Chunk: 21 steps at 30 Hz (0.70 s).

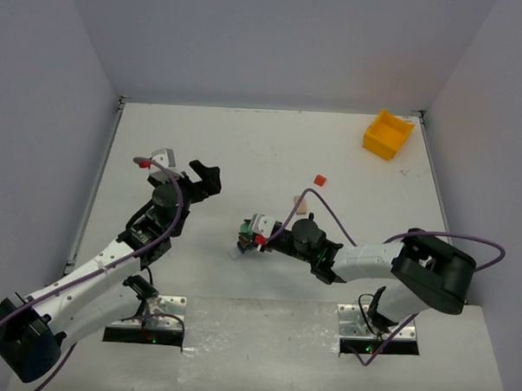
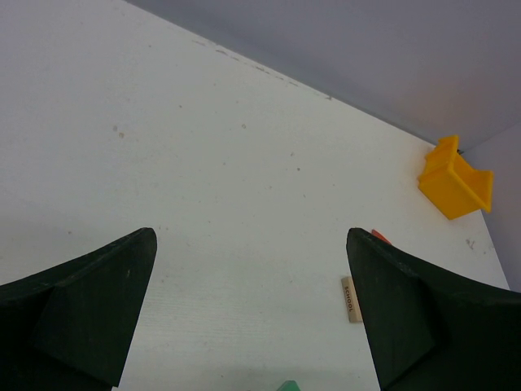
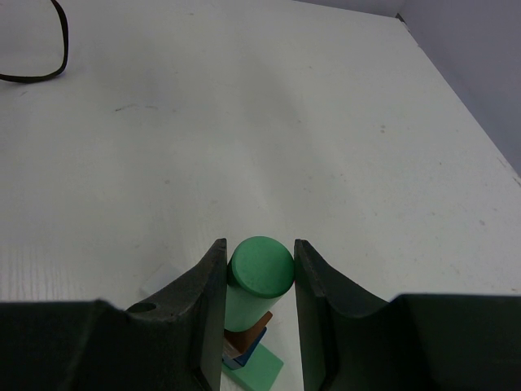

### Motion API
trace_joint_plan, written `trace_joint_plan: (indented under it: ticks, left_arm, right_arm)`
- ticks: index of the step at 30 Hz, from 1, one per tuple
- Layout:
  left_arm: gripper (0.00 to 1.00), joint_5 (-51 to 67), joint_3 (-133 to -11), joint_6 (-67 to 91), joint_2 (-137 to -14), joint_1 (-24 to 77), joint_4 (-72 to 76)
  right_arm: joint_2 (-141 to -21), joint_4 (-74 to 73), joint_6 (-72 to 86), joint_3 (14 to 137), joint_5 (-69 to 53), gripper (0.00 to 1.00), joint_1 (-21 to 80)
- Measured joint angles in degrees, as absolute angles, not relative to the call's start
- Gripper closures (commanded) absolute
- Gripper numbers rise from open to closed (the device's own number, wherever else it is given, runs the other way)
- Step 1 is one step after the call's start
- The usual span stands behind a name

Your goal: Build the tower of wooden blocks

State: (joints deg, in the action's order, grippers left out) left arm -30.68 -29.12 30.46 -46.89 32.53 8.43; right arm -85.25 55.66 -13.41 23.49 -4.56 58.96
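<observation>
The wood block tower point(image 3: 254, 358) stands at the table's middle: a flat green base, a blue block, a brown block and an upright green cylinder point(image 3: 260, 267) on top. My right gripper point(image 3: 260, 244) is shut on the green cylinder, one finger against each side. In the top view this gripper point(image 1: 245, 238) sits over the tower point(image 1: 242, 243). My left gripper point(image 1: 207, 180) is open and empty, well left of the tower. In its wrist view the left gripper point(image 2: 249, 236) frames bare table, with a green tip point(image 2: 288, 386) at the bottom edge.
A tan block marked SCHOOL point(image 2: 351, 299) lies right of the tower, also in the top view point(image 1: 300, 202). A red block point(image 1: 320, 179) lies beyond it. A yellow bin point(image 1: 388, 133) stands at the far right corner. A pale flat piece point(image 3: 161, 281) lies beside the tower.
</observation>
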Motion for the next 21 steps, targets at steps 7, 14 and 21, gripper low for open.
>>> trace_joint_plan:
  ticks: [7, 14, 21]
  left_arm:
    - [0.00, -30.7, -29.1, 30.5, -46.9, 32.5, 8.8]
    - [0.00, -30.7, -29.1, 30.5, -46.9, 32.5, 8.8]
    - [0.00, -30.7, -29.0, 30.5, -46.9, 32.5, 8.9]
  right_arm:
    - [-85.3, 55.7, -13.5, 23.5, -4.6, 0.70, 59.0]
    - [-85.3, 55.7, -13.5, 23.5, -4.6, 0.67, 59.0]
    - [-85.3, 55.7, -13.6, 23.5, -4.6, 0.62, 59.0]
